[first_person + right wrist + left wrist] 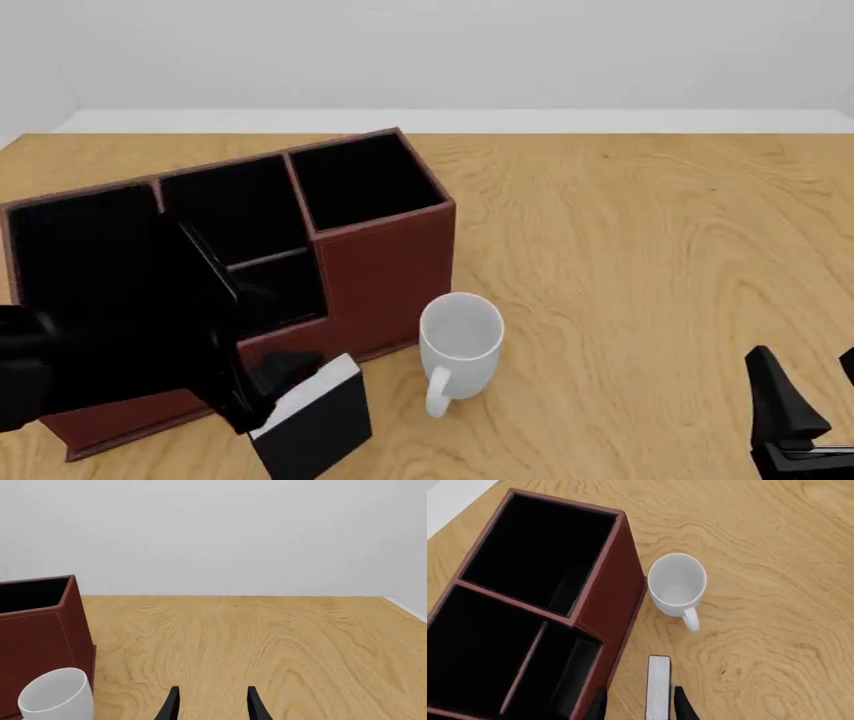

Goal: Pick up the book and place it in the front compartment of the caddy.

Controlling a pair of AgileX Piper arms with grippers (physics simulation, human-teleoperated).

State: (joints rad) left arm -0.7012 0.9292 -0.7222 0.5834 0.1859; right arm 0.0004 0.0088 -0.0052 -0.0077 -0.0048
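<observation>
Left gripper (640, 711) with the book (658, 686) between its fingers, white page edges showing and the black covers facing the two fingers; whether the pads press the covers cannot be told from the left wrist view, though in the front view the book (318, 418) still stands on the table (641, 250), not lifted, with no sign of a grasp yet. The book lies just beside the caddy (380, 265), against its near outer wall and outside every slot. Its long axis runs roughly parallel to that wall. The front compartment (544, 677), black-lined and bounded by the low cross divider, lies just over the wall from the book, on the side away from the white mug (676, 587); judged from this, the coming move is a lift over the rim and a short sideways carry. All visible caddy slots appear empty, their depths dark; the mug, upright near the caddy's corner, is also empty. Right gripper (211, 704), fingers spread and holding nothing, sits well apart from the caddy, so the left arm is the nearer
</observation>
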